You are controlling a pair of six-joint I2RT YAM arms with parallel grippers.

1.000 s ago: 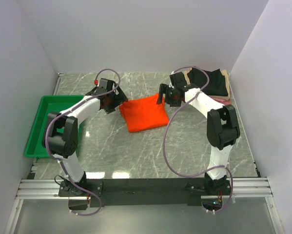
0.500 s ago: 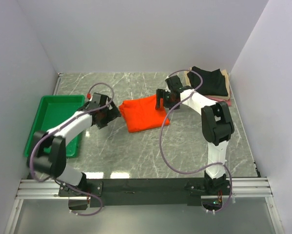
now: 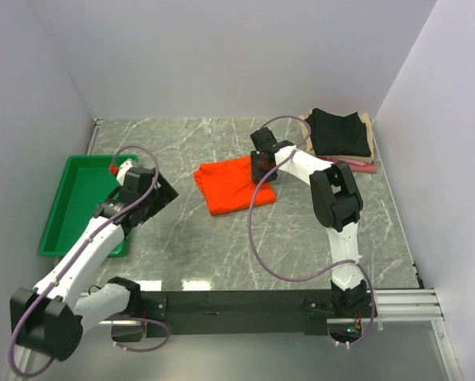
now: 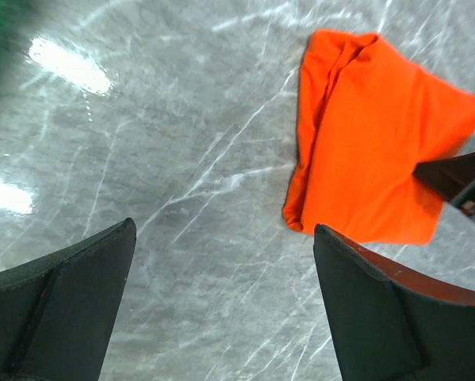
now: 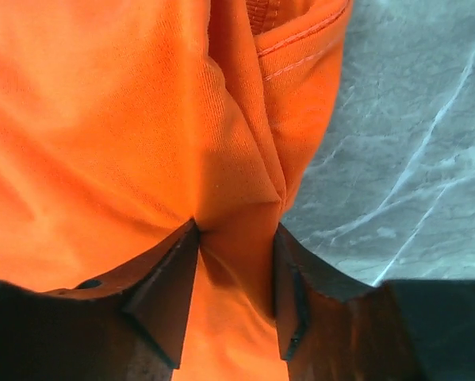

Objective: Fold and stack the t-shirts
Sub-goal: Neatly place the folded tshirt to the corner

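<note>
My right end effector [image 5: 235, 238] was clamped on a bunched fold of the orange t-shirt [image 3: 231, 187], its two fingers drawn nearly together with the cloth pinched between them. It gripped the edge of the shirt that lay farthest from the green tray [image 3: 69, 184]. A stitched hem showed just beyond the fingertips in the right wrist view, but I could not tell from it which way the collar faced.

My left end effector [image 4: 225, 238] was spread wide and held nothing. It hung over bare counter [image 3: 221, 250] between the tray and the shirt, nearer the tray, touching neither.

The orange t-shirt lay folded into a rough rectangle on the counter, well apart from the tray. Its long axis ran away from the tray and slanted a little toward the back wall. The folded edge on the tray side was thick and rounded.

Farther from the tray than the orange one, in the back corner, a black t-shirt [image 3: 342, 132] sat on top of a stack, with a beige t-shirt [image 3: 370, 127] and a pink t-shirt [image 3: 362, 167] showing at the edges beneath it.
</note>
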